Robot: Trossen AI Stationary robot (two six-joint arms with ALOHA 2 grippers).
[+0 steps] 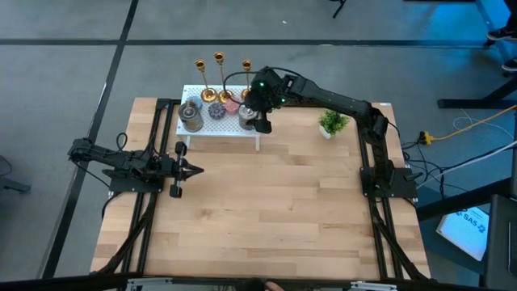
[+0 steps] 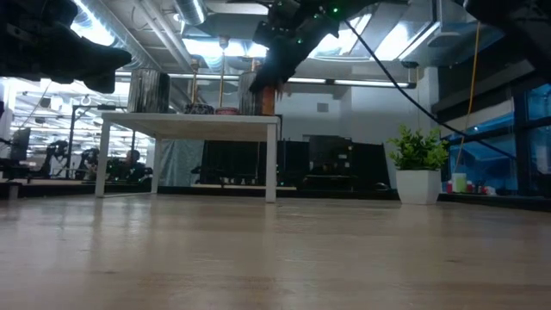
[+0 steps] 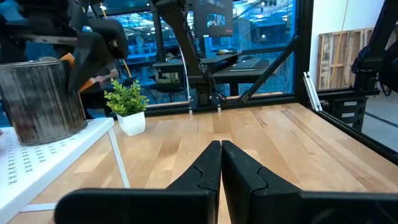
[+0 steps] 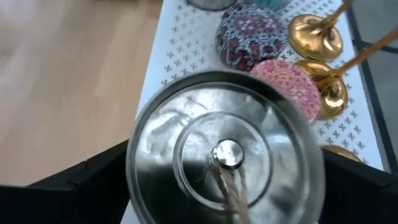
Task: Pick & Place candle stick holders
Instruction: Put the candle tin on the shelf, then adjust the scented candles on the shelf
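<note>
On the near left of the pale wooden table [image 1: 266,218], the left gripper [image 1: 194,170] is held well above the boards with its two dark fingers pressed together, gripping nothing. Beyond it, a small white perforated shelf on thin legs [image 1: 230,129] is standing near the table's far edge, and a small green potted plant in a white pot [image 1: 331,124] is sitting on the wood to its right. A silver metal tin [image 1: 191,116] is standing at the shelf's left end, with a round speckled blue-and-red disc [image 4: 252,36] and a round pink patterned disc [image 4: 287,82] lying toward the middle. The right gripper [image 1: 257,113] is hanging directly over a second round silver tin with a twine-tied metal knob at its centre [image 4: 225,155] at the shelf's right end, its fingers spread wide on either side of the tin and not closed on it. Farthest back, the three shiny gold candle stick holders [image 1: 219,81] are standing upright in a row along the shelf's rear edge, their flared bases just behind the discs.
</note>
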